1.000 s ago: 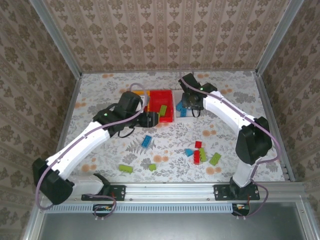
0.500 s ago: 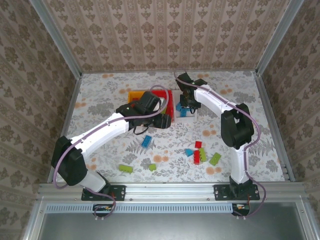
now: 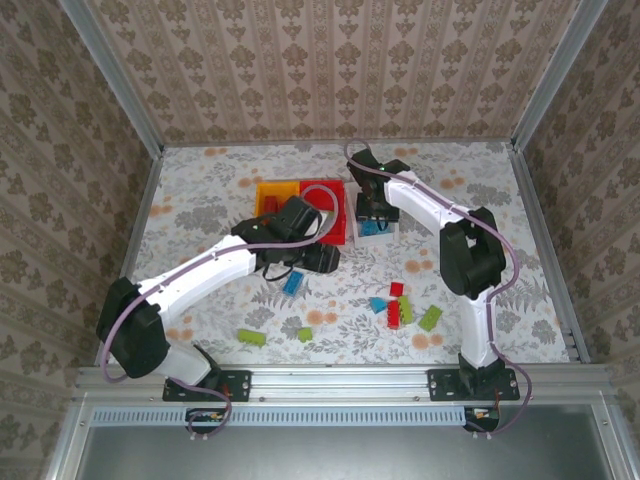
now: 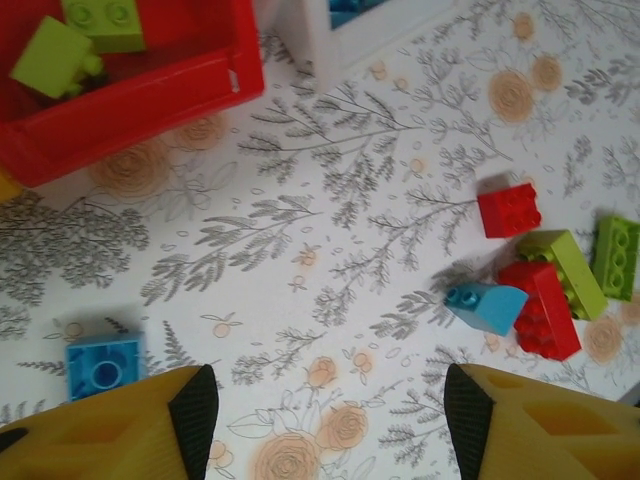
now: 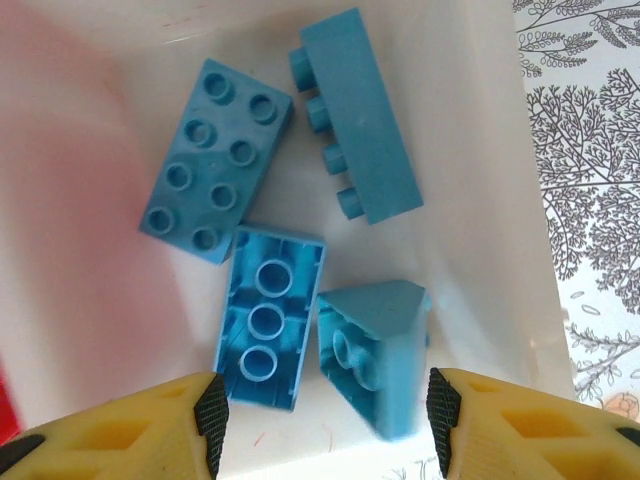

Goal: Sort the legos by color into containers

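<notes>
Four light blue bricks [image 5: 268, 315] are seen lying on the floor of the white bin [image 5: 470, 210] in the right wrist view: one studs-up, one on its side, one underside-up and one sloped piece. The right gripper [image 5: 320, 430] is held just above them with its jaws parted, and nothing is gripped or touched between them. In the top view this gripper [image 3: 372, 212] is placed over the white bin, most of which is covered by the arm. Two lime green bricks [image 4: 55, 55] are found in the red bin [image 4: 140, 95], which stands beside the yellow-orange bin [image 3: 268, 192]; the contents of the latter cannot be made out. The left gripper [image 4: 325, 425] is likewise spread open and empty, held over bare table [image 4: 330, 230], with a single blue brick [image 4: 105, 365] just beside one finger. A cluster of red, green and blue bricks [image 4: 540, 310] is seen loose on the table to the right, one green piece being cut off by the frame edge. Two further green bricks [image 3: 251, 338] are seen near the front edge
</notes>
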Motion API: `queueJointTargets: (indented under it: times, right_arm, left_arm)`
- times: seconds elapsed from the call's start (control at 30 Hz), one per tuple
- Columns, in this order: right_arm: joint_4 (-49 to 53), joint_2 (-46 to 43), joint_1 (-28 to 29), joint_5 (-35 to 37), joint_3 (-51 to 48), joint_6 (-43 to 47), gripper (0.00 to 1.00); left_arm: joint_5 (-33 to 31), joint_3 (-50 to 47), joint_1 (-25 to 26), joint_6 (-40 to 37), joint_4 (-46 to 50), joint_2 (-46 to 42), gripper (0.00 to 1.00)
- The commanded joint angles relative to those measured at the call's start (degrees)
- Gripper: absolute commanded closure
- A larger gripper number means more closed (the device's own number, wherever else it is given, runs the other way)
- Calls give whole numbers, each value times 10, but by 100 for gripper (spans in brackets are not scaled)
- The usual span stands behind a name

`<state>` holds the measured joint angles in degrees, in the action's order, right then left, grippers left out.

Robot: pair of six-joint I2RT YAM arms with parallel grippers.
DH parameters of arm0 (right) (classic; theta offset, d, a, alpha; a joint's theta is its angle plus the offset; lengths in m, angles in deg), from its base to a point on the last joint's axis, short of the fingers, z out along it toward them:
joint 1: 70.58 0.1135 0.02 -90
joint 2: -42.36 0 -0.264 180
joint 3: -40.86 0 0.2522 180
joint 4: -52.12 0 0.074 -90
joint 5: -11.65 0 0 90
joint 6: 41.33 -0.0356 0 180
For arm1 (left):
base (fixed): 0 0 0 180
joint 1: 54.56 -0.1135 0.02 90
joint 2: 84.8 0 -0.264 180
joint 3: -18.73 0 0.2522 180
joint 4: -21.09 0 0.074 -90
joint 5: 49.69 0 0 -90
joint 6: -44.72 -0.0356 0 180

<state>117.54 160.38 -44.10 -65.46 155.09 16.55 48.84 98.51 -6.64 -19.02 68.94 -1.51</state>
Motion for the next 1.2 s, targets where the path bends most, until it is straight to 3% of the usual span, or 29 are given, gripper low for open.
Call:
queueJointTargets:
  times: [0.0,0.17,0.37,0.5,0.67,1.0,1.17]
  right_arm:
    - [20,-77,4,13,-2,-15,41]
    - [3,-188,-1,27,-86,-11,38]
    - [-32,-376,-36,3,-289,-41,33]
    - [-17,-550,-37,51,-375,-36,31]
    - [55,-689,-38,125,-393,-35,27]
    - [107,-763,-38,121,-389,-35,24]
    - [116,-777,-38,112,-394,-31,24]
  left_arm:
    - [35,15,23,-34,-7,20,35]
    - [39,70,74,-52,3,95,35]
    - [-4,200,135,-5,47,233,33]
    - [-35,316,167,30,113,335,33]
    - [-65,419,178,86,199,428,29]
    - [-44,529,175,133,258,534,27]
    - [-33,561,172,134,258,565,34]
